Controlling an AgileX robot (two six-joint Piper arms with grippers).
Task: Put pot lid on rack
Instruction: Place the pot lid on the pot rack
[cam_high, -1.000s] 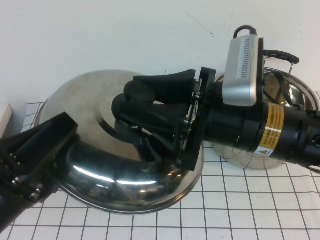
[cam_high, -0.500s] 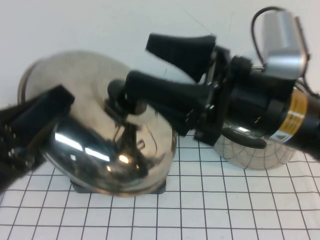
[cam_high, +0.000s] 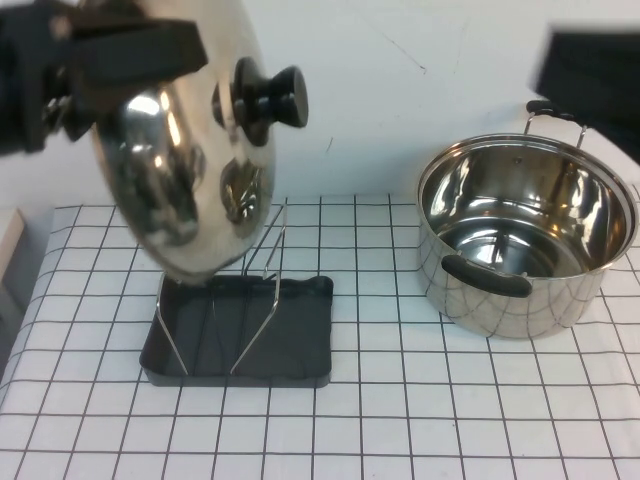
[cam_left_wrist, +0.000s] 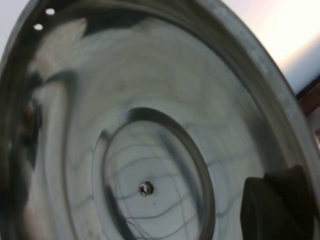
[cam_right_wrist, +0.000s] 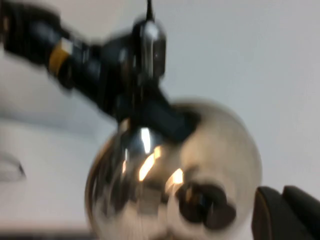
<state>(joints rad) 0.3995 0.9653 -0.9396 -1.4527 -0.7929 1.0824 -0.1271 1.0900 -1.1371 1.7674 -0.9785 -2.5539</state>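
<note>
As the high view shows it, the pot lid (cam_high: 185, 150) is held up on edge over the rack (cam_high: 240, 320), its black knob (cam_high: 268, 97) pointing toward the pot (cam_high: 525, 235) and its lower rim hanging in front of the wire uprights (cam_high: 265, 265), not yet between them. The left gripper (cam_high: 110, 55) sits at the top left with its fingers clamped on the lid's upper rim. The right gripper (cam_high: 590, 70) is only a dark blur at the top right edge, well apart from the lid; whether it is released or clenched cannot be told here. The rack's dark tray stands on the gridded counter (cam_high: 450, 400), with the pot off to its right.

In the left wrist view, the lid's shiny underside (cam_left_wrist: 145, 150) fills nearly everything, the small centre screw (cam_left_wrist: 145, 188) plain to see, and one dark finger (cam_left_wrist: 280, 205) lies against the rim.

In the right wrist view, the lid (cam_right_wrist: 185, 175) is seen from its domed side with the left arm (cam_right_wrist: 105, 70) gripping it from above; a dark finger (cam_right_wrist: 287, 212) of the right gripper shows at the corner, holding nothing that can be seen.

I judge the step in hand to be lifting the lid and turning it upright. The next move calls for bringing the rim straight down into a gap between two uprights, keeping the lid near vertical, and letting go only once the wires bear it.
</note>
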